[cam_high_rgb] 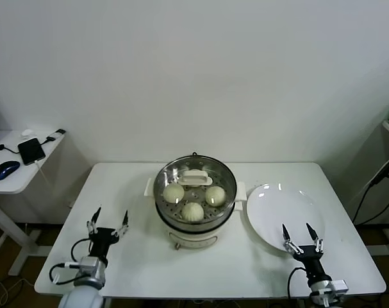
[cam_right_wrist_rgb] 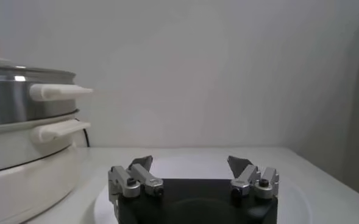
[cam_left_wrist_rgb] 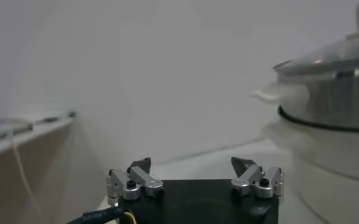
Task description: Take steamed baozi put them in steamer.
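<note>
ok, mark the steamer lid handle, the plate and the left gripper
lid handle (cam_high_rgb: 195, 177), head view, middle of the white grip.
plate (cam_high_rgb: 281, 212), head view, bare centre.
left gripper (cam_high_rgb: 108, 218), head view, midway between its open fingers.

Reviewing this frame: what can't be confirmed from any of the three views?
- A fourth cream-white round dough bun: the head view shows three; the glass lid's white handle covers the tray's rear.
- Shiny steel steamer interior: both wrist views show only its outer wall.
- White round plate near edge: right gripper overlaps it.
</note>
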Available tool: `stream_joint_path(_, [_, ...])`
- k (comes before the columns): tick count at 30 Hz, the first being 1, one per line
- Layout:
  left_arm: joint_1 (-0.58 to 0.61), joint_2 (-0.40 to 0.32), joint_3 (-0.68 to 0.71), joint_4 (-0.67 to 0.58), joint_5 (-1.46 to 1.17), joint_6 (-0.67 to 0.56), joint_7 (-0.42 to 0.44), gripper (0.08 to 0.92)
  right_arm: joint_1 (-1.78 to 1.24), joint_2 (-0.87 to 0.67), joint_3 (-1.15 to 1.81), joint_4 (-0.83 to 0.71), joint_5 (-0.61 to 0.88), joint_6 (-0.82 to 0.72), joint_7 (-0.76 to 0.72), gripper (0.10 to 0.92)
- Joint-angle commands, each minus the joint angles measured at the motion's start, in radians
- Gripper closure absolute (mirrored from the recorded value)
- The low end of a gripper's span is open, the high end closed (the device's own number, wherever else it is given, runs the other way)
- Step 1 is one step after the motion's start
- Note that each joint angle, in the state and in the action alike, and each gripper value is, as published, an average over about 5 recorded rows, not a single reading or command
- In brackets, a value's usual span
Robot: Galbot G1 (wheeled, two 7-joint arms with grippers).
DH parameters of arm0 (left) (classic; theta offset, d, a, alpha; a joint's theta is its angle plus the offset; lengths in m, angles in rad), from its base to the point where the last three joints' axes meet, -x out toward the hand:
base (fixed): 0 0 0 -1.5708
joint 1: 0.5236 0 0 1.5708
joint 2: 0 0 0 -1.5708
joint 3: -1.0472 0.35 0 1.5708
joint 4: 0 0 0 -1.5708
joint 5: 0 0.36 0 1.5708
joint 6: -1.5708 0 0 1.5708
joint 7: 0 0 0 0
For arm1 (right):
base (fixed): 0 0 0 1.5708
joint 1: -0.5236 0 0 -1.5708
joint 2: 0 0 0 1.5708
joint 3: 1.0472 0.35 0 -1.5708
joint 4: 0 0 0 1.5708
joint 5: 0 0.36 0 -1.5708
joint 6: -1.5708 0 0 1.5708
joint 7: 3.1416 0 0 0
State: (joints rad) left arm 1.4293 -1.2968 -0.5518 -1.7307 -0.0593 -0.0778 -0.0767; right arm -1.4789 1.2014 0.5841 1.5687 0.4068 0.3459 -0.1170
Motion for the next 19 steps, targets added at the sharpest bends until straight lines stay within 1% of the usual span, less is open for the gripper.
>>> stream_joint_path(1, [0.041,0.01,-0.056,0.159,-0.221,-0.166,0.008,0.177,0.003,-0.002,-0.003,-0.005,0.001,-0.007,0.006,0.203])
stream_joint_path(19, [0.065,-0.004,-0.038,0.101,-0.207,-0.178,0.036,0.177,0.018,-0.008,-0.012,-0.024,-0.003,-0.008,0.004,0.203])
